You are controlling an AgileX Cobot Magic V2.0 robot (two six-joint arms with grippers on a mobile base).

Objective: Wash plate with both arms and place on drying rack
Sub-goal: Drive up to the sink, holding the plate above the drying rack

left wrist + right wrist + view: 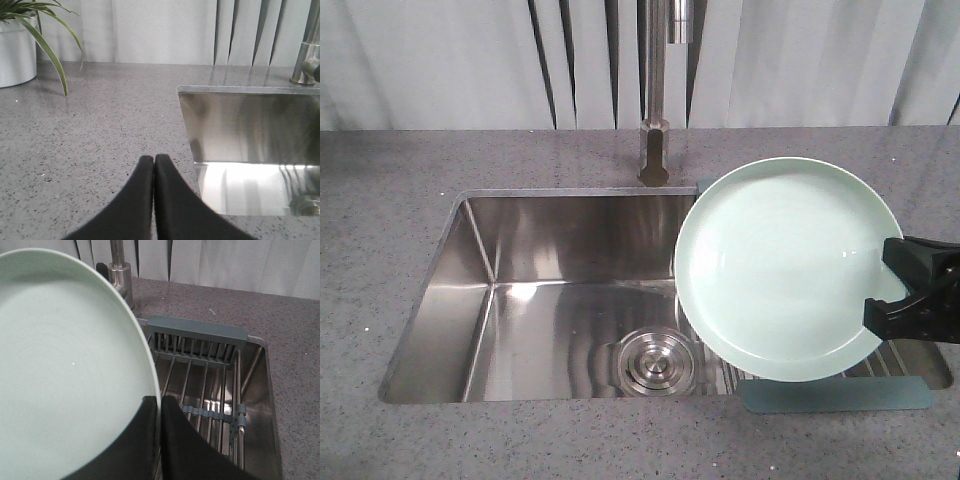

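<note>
gleaming mint-green plate (pixel 782 266), round, low-rimmed

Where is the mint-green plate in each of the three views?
Exterior front-facing: plate at right, over the sink's right end.
Left wrist-mounted: not in it.
Right wrist-mounted: plate fills the left half.
Shared landmark: the faucet, visible in all three.

Most of the rack (pixel 835 393) hidden behind the plate (pixel 785 265) I hold, my right gripper (pixel 878 280) cut off by the front view's right edge, tap (pixel 655 90) top cropped, pot (pixel 15 55) and drain (pixel 307 206) clipped in my left wrist view, plate spilling past my right wrist view.
</note>
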